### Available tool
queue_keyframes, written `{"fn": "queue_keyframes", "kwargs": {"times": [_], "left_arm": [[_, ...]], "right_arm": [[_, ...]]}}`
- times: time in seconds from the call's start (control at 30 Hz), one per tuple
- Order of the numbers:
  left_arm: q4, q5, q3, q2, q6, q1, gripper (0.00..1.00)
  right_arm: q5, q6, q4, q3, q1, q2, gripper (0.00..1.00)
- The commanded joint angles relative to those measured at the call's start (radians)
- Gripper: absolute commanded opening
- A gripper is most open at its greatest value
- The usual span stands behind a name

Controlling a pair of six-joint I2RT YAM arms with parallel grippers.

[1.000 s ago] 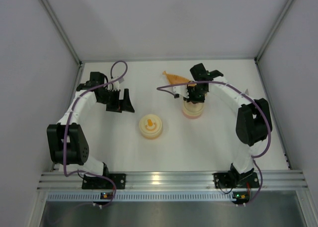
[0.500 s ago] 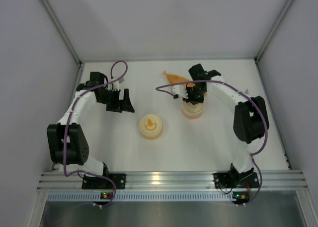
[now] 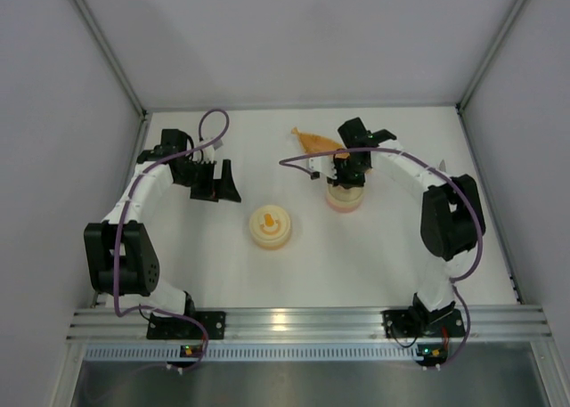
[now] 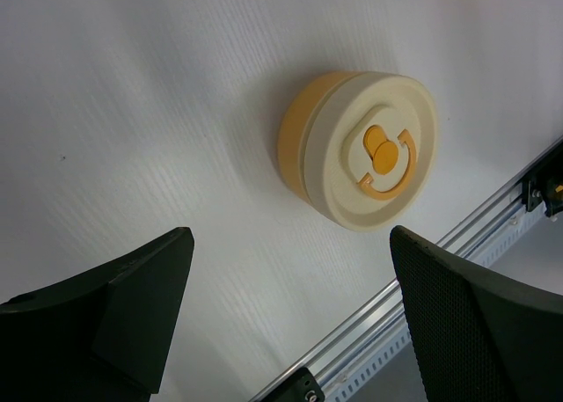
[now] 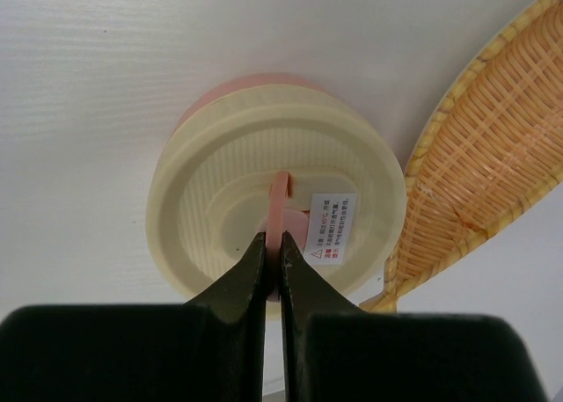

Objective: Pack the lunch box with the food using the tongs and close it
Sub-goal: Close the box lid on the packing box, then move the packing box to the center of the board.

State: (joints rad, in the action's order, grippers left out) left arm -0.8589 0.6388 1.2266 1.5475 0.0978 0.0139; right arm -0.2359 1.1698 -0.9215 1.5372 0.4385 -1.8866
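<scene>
A pink lunch box (image 5: 230,92) under a round cream lid (image 5: 211,217) stands at the back right, also seen from above (image 3: 344,200). My right gripper (image 5: 273,245) reaches down onto it and is shut on the lid's upright pink handle (image 5: 279,195); from above the gripper (image 3: 343,168) covers the lid's middle. A yellow box with a cream lid (image 3: 270,226) sits mid-table and shows in the left wrist view (image 4: 361,147). My left gripper (image 3: 223,183) hangs open and holds nothing, left of the yellow box (image 4: 290,244). The food and the tongs are out of view.
A long woven orange boat-shaped dish (image 3: 316,141) lies just behind the pink box, its rim beside the lid (image 5: 493,147). An aluminium rail (image 3: 294,320) runs along the near edge. Grey walls close in the back and both sides.
My right arm has shifted slightly over the pink box, its jaws staying shut on the handle. The left arm has not moved.
</scene>
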Motion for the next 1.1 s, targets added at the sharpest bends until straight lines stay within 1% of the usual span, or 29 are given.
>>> {"fn": "queue_keyframes", "kwargs": {"times": [0.0, 0.17, 0.33, 0.47, 0.5, 0.6, 0.7, 0.73, 0.8, 0.83, 1.07], "left_arm": [[-0.005, 0.024, 0.031, -0.007, 0.014, -0.006, 0.98], [-0.015, 0.027, 0.039, -0.020, 0.022, -0.006, 0.98], [-0.022, 0.032, 0.042, -0.024, 0.026, -0.008, 0.98], [-0.025, 0.029, 0.044, -0.029, 0.028, -0.008, 0.98], [-0.023, 0.029, 0.044, -0.029, 0.029, -0.006, 0.98], [-0.023, 0.030, 0.045, -0.027, 0.025, -0.006, 0.98], [-0.022, 0.029, 0.050, -0.024, 0.023, -0.008, 0.98], [-0.022, 0.027, 0.051, -0.023, 0.023, -0.008, 0.98], [-0.022, 0.024, 0.053, -0.021, 0.023, -0.006, 0.98], [-0.022, 0.024, 0.054, -0.023, 0.023, -0.006, 0.98], [-0.014, 0.024, 0.053, -0.017, 0.017, -0.008, 0.98]], "right_arm": [[0.001, -0.035, 0.049, -0.115, 0.031, 0.049, 0.00], [-0.019, -0.065, 0.064, -0.262, 0.060, 0.139, 0.00], [-0.074, -0.081, 0.027, -0.367, 0.095, 0.231, 0.00], [-0.115, -0.127, -0.007, -0.451, 0.143, 0.291, 0.00], [-0.120, -0.139, -0.010, -0.465, 0.173, 0.313, 0.00], [-0.118, -0.225, 0.019, -0.514, 0.232, 0.345, 0.00], [-0.105, -0.352, 0.056, -0.525, 0.266, 0.328, 0.00], [-0.097, -0.424, 0.081, -0.528, 0.270, 0.324, 0.00], [-0.066, -0.490, 0.105, -0.531, 0.281, 0.313, 0.00], [-0.057, -0.549, 0.116, -0.531, 0.281, 0.311, 0.00], [0.029, -0.797, 0.217, -0.558, 0.299, 0.308, 0.00]]}}
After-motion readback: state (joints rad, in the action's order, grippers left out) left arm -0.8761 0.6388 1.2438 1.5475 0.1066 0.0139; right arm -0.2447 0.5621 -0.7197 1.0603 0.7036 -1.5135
